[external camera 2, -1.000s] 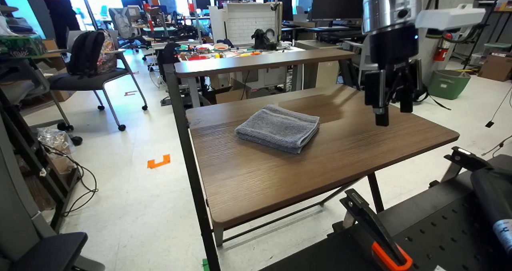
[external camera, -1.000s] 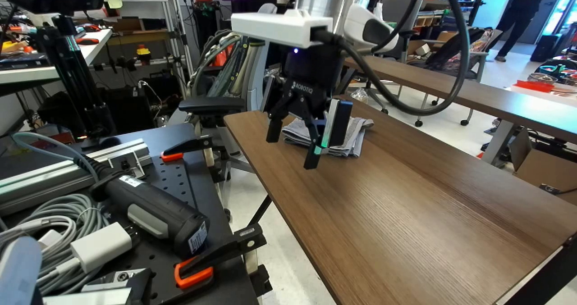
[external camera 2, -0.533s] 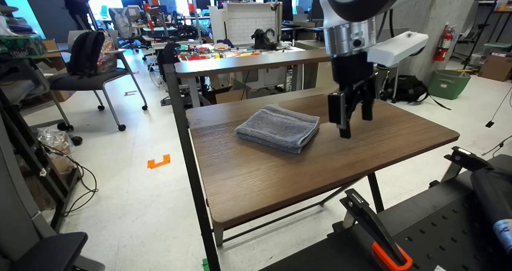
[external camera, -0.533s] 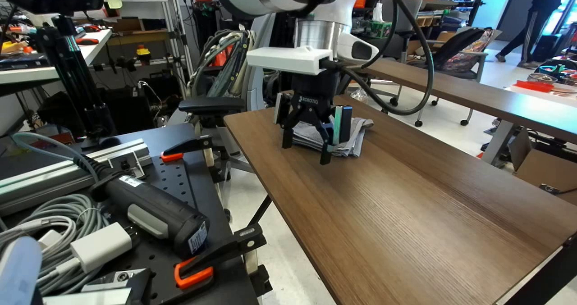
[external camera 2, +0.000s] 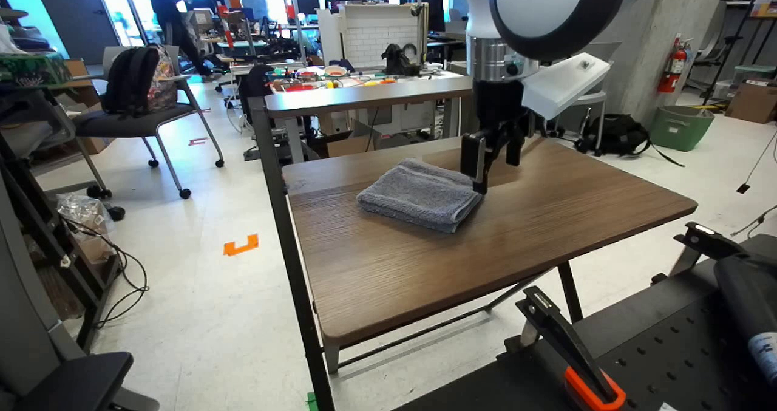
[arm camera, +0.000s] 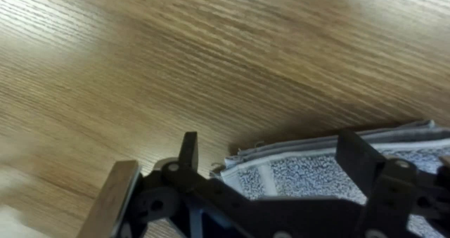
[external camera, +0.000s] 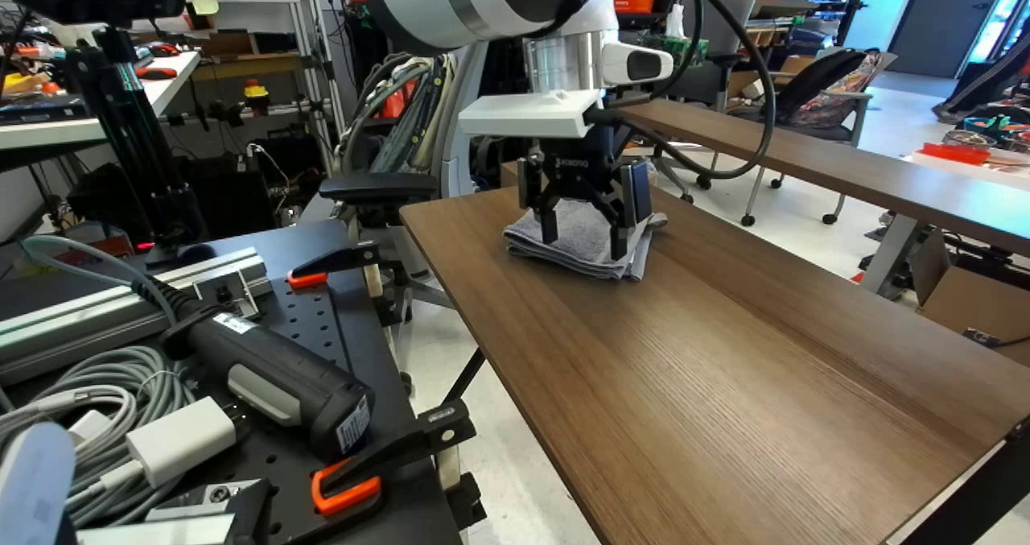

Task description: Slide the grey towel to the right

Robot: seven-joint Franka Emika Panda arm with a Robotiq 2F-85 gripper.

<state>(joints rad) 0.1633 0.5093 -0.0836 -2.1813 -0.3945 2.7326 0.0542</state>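
Here one end effector (external camera: pixel 584 247), two fingers (arm camera: pixel 357 160) apart, hangs by one towel (external camera 2: pixel 419 195).

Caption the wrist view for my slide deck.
Open gripper at the edge of a folded grey towel, one finger seen mostly against cloth, the other against wood-grain tabletop.

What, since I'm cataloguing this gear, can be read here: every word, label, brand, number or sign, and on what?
"ROBOTIQ": on the gripper, in an exterior view; small but legible.
Too small or blurred to read:
labels on the black handheld tool
label on the nearer clamp
label on the fire extinguisher
any other background lettering
No text shows on the grey towel.
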